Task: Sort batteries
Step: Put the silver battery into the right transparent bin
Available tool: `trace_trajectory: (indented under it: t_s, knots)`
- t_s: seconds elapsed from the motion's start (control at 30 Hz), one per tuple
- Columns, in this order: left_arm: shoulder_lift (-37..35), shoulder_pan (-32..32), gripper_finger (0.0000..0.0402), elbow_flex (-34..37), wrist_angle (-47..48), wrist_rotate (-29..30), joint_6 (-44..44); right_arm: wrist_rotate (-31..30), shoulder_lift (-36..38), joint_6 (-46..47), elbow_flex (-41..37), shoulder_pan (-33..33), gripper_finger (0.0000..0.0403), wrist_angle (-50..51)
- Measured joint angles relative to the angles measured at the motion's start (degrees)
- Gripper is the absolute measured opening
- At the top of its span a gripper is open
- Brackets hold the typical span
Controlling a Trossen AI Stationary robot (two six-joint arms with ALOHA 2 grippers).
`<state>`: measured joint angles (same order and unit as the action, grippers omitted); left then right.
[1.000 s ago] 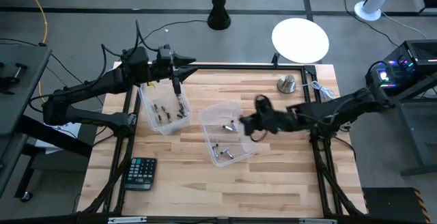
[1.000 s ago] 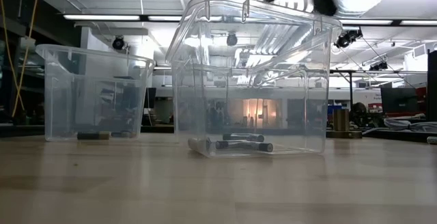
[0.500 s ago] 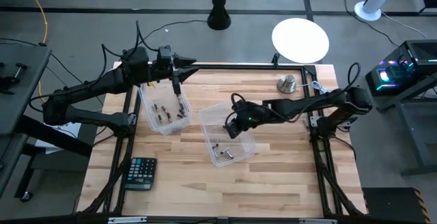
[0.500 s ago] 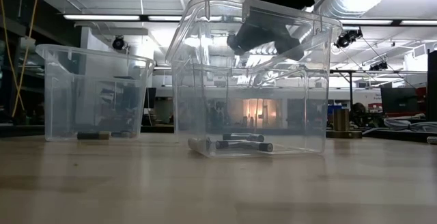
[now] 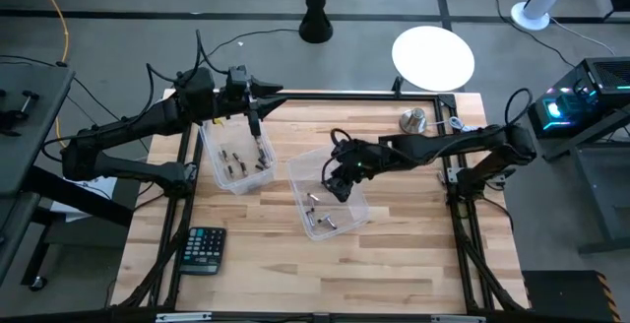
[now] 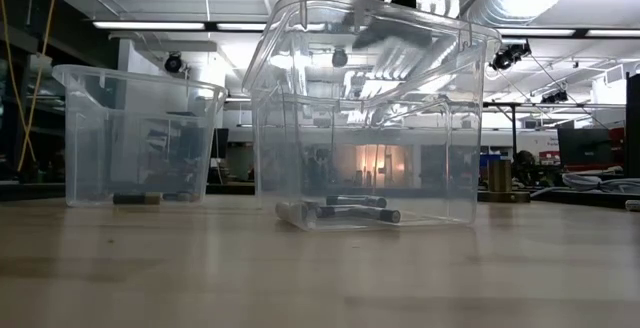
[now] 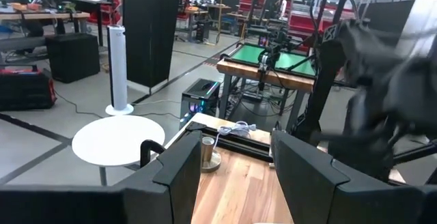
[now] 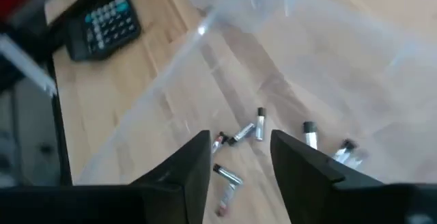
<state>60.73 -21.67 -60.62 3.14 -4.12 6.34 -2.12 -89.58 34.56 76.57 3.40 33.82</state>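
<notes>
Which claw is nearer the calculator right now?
The right claw, though neither is close. The left claw sits over the far bin, directly up-table from the calculator. The right claw is over the middle bin, off to the calculator's right.

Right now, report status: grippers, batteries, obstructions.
Right gripper open over the near bin, empty. Left gripper open, above the far bin. Batteries lie in both bins. Nothing in the way.

Two bins sit mid-bench (image 5: 413, 254): one (image 5: 234, 156) at ten o'clock, the other (image 5: 330, 193) central, both holding batteries (image 5: 323, 220). A calculator (image 5: 204, 249) lies at seven o'clock, a knob (image 5: 412, 121) at one o'clock.
</notes>
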Motion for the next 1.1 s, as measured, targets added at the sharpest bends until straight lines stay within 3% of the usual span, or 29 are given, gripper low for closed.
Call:
trace_trajectory:
  t_s: [0.17,0.27,0.37,0.57,0.77,0.93,1.1]
  knots:
    - [0.0,0.0,0.0168,0.0,0.0,0.0,-0.4,-5.0,0.1,-4.1,13.8,0.9,0.0148,25.2]
    - [0.0,0.0,0.0168,0.0,0.0,0.0,-0.4,-8.9,0.2,3.9,17.5,0.9,0.0149,43.6]
    - [0.0,0.0,0.0168,0.0,0.0,0.0,-0.4,-12.7,0.2,13.3,15.1,0.1,0.0149,57.0]
    - [0.0,-0.1,0.0168,0.0,0.1,0.1,-0.5,-6.8,3.3,19.7,-5.3,-4.7,0.0149,49.0]
    - [0.0,-0.1,0.0168,0.0,0.0,0.0,-0.5,-6.9,3.1,28.0,-22.6,-12.6,0.0149,49.0]
    - [0.0,-0.1,0.0168,0.0,0.0,0.0,-1.0,-5.1,3.1,29.7,-32.2,-18.9,0.0149,43.7]
    - [0.0,-0.1,0.0168,0.0,0.0,0.0,-2.4,-4.1,3.1,27.7,-37.0,-23.5,0.0149,36.8]
